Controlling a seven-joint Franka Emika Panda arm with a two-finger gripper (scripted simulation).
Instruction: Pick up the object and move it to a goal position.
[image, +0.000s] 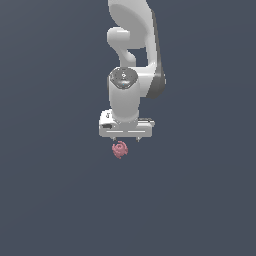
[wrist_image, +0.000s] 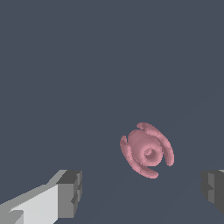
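Just one object (image: 119, 149) here, a pink bumpy blob, sitting under the single white gripper (image: 126, 138), whose two fingers (wrist_image: 69, 193) are spread wide, touching nothing.

Open grey surface (image: 55, 200) surrounds the object (image: 119, 149) on every side; only the gripper (image: 126, 139), jaws spread wide, stands just above it in the exterior view.

No readable text, labels or numbers anywhere.
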